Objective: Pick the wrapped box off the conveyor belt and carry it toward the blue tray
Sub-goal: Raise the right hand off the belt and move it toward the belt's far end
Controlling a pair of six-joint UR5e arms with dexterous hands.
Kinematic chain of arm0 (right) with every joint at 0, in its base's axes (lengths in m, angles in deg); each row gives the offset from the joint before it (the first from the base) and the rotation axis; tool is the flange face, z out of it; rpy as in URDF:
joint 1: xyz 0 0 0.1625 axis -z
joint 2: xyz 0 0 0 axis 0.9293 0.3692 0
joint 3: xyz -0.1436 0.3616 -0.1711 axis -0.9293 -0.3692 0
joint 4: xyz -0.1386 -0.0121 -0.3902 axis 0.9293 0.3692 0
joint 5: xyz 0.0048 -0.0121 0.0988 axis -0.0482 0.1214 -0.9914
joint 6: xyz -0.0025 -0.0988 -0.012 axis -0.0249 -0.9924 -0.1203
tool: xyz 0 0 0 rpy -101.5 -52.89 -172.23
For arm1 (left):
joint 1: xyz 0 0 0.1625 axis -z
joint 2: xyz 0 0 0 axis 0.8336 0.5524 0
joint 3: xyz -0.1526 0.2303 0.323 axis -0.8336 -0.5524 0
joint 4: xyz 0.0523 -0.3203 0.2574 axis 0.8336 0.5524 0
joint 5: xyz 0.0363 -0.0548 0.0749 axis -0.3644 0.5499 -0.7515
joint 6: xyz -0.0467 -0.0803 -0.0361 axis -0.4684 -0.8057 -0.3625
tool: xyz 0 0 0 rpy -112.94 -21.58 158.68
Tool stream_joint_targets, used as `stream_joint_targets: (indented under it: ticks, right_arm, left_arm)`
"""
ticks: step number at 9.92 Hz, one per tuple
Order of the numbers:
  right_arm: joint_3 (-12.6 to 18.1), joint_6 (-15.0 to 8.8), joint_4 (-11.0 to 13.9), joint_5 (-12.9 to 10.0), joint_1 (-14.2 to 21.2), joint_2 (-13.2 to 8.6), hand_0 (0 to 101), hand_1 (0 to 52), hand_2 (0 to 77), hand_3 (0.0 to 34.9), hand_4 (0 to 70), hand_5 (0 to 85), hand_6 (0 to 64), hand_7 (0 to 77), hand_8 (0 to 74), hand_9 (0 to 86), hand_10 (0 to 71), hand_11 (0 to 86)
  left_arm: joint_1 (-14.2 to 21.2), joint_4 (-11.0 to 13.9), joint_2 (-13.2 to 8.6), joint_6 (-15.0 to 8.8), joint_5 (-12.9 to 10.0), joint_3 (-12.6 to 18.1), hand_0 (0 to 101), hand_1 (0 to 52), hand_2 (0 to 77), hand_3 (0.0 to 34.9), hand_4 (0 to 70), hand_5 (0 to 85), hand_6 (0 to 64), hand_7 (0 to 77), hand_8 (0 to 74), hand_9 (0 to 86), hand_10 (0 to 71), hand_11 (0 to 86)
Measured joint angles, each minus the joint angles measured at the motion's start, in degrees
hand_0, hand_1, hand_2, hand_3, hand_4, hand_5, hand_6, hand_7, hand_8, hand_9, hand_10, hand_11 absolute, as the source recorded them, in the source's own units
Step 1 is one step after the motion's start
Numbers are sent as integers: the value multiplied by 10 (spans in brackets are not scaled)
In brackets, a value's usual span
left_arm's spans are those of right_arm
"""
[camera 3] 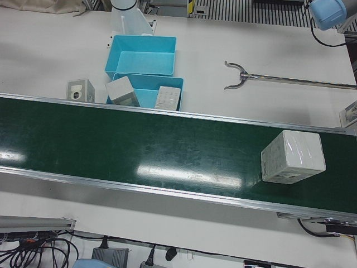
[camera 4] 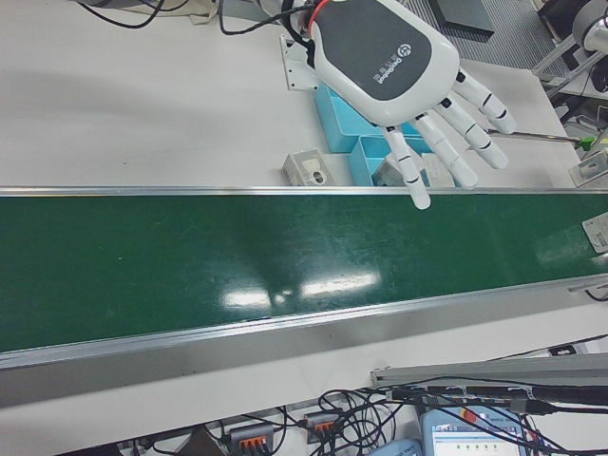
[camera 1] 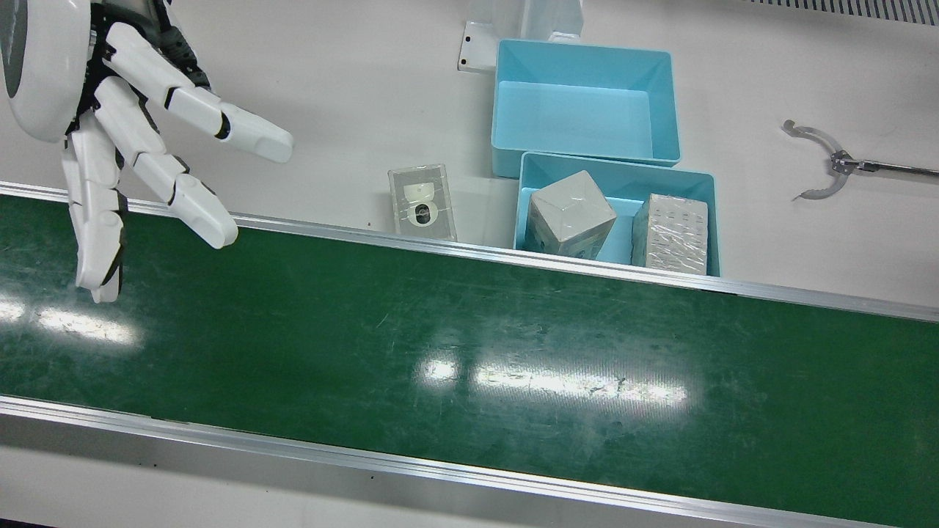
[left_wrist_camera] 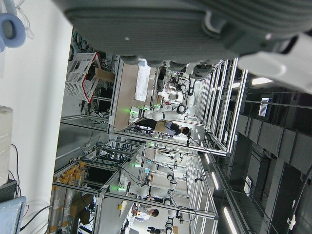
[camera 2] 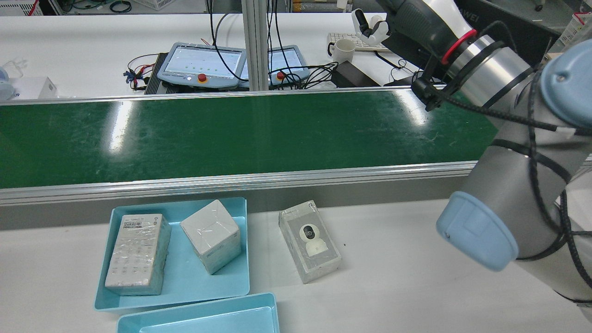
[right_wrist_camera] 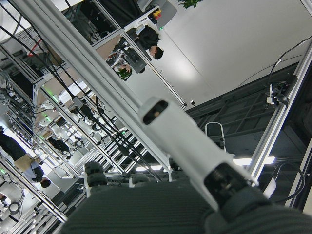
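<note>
Above the conveyor belt (camera 1: 469,330), the right hand (camera 1: 139,147) spreads empty

The right hand (camera 4: 404,76) is white-fingered with a dark grey logo-marked back, on a silver, blue-capped arm (camera 2: 508,175).

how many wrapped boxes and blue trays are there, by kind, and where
wrapped boxes: 5 (belt box, cube box and flat box in the near tray, two camera boxes on the table)
blue trays: 2 (near tray, far tray)
total: 7
</note>
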Motion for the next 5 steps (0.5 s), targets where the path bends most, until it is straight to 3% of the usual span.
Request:
stream_joint_targets:
  ticks: [1, 2, 3, 4, 5]
  right_arm:
    - [0, -36, -12, -44, 34, -5, 803, 360, 600, 228, 164, 164, 27, 60, 0, 11, 44, 104]
    - [7, -86, -14, -71, 70, -7, 803, 360, 600, 228, 185, 147, 27, 49, 0, 11, 33, 104]
    - [22, -142, 3, -83, 100, 3, 803, 360, 600, 228, 185, 147, 27, 49, 0, 11, 33, 104]
    - [44, -204, 38, -87, 121, 21, 804, 360, 600, 249, 169, 104, 11, 22, 0, 11, 16, 82]
    - [66, -248, 74, -88, 126, 49, 803, 360, 600, 291, 82, 76, 11, 22, 0, 11, 0, 71]
  left_arm:
    - [0, 0, 0, 0, 0, 0, 0, 0, 11, 0, 5, 5, 5, 5, 5, 0, 5, 0]
    - [0, 0, 0, 0, 0, 0, 0, 0, 5, 0, 5, 5, 5, 5, 5, 0, 5, 0]
    - [0, 0, 0, 0, 0, 0, 0, 0, 5, 0, 5, 11, 5, 5, 5, 0, 5, 0]
    - [0, 0, 0, 0, 0, 0, 0, 0, 5, 0, 5, 11, 5, 5, 5, 0, 0, 0]
    - [0, 0, 0, 0, 0, 0, 0, 0, 5, 0, 5, 5, 5, 5, 5, 0, 5, 0]
